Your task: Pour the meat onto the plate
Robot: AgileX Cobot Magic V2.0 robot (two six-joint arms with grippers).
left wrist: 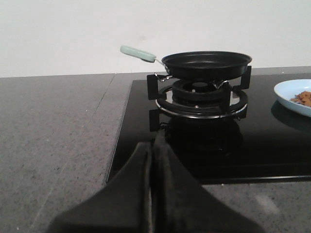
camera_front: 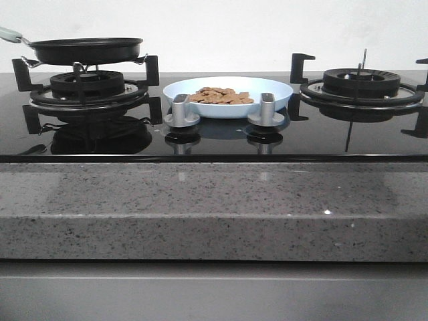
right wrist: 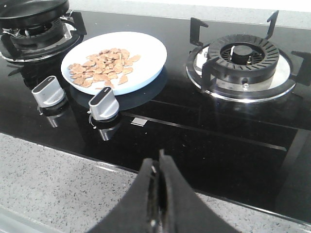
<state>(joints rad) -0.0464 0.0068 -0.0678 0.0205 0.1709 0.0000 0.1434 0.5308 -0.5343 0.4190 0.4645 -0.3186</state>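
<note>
Both grippers, left and right, closed and empty; meat on plate ahead of right jaws, pan ahead of left.

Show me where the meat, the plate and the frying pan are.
meat [right wrist: 102,65], right wrist view, middle of the pile.
plate [right wrist: 146,48], right wrist view, bare inner surface beside the pile.
frying pan [left wrist: 206,64], left wrist view, inside of the black pan on the burner.
</note>
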